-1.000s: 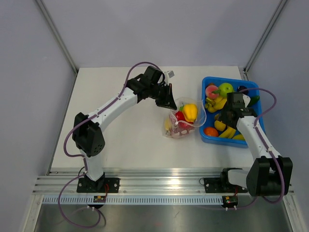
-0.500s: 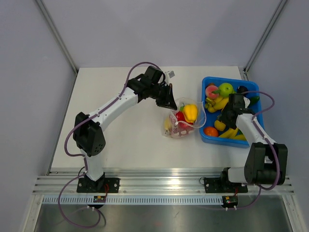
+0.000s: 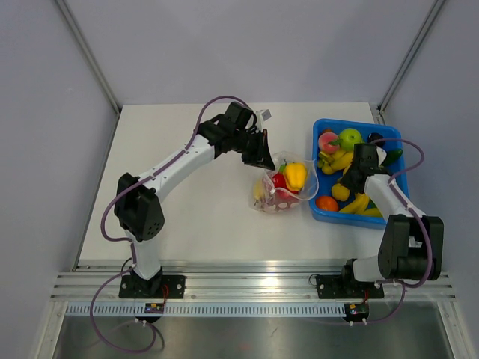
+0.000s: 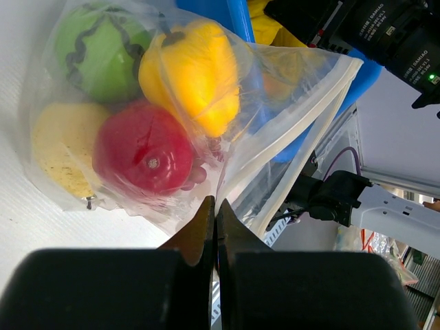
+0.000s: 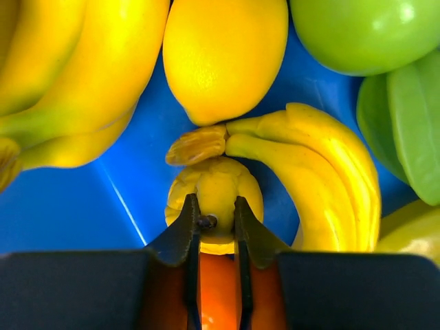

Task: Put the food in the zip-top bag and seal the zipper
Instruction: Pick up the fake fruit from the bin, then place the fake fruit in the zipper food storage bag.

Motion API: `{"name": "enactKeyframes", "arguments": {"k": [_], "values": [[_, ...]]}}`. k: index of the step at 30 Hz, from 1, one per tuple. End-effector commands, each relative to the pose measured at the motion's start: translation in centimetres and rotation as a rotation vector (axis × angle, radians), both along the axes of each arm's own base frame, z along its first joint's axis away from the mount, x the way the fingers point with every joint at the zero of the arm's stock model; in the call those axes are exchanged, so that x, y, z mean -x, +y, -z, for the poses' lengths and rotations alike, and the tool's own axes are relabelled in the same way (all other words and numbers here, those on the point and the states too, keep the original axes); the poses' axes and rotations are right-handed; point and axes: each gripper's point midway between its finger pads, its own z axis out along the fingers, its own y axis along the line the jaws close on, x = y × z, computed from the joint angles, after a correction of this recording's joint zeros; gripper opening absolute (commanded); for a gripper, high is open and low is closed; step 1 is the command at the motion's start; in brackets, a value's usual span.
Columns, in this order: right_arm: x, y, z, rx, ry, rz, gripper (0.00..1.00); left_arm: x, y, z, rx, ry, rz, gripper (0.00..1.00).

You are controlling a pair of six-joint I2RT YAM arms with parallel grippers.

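Note:
The clear zip-top bag lies on the table left of the bin, holding a yellow pepper, a red fruit, a green striped melon and a pale yellow piece. Its zipper runs along the open mouth towards the bin. My left gripper is shut on the bag's edge film. My right gripper is down in the blue bin, shut on a small lobed yellow food that rests beside a banana bunch.
The blue bin at the right holds more food: a lemon, bananas, a green apple, a pink-red piece and an orange fruit. Frame posts stand at the table's back corners.
My right arm has reached further down, and the gripper has shifted slightly within the bin. The left gripper and the bag have not moved.

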Motion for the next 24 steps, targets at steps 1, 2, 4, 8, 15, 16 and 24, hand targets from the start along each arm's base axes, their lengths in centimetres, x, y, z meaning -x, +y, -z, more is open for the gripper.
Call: {"name": "enactKeyframes", "arguments": {"k": [1,2,4,8,15,16,24], "values": [[-0.1,-0.2,-3.0,0.012,-0.082,0.0,0.12,-0.5,-0.8,-2.1,0.053,-0.042,0.017,0.0],[0.3,-0.2,-3.5,0.015,-0.082,-0.001,0.11,-0.4,-0.9,-2.1,0.06,-0.036,0.022,0.0],[0.4,-0.3,-5.9,0.03,-0.138,-0.01,0.11,-0.4,-1.1,-2.2,0.068,-0.036,0.024,0.0],[0.9,-0.2,-10.9,0.039,-0.212,-0.03,0.07,-0.5,-1.3,-2.5,0.078,-0.035,0.029,0.0],[2.1,1.4,-20.5,0.04,-0.392,-0.138,0.01,-0.5,-1.5,-2.4,0.082,-0.026,0.035,0.0],[2.3,2.3,-21.5,0.016,-0.418,-0.183,0.01,-0.6,-1.5,-2.5,0.085,-0.027,0.032,0.0],[3.2,11.9,-26.4,-0.149,-0.548,-0.465,0.02,-0.8,-1.5,-2.5,0.077,-0.035,0.034,0.0]]}}
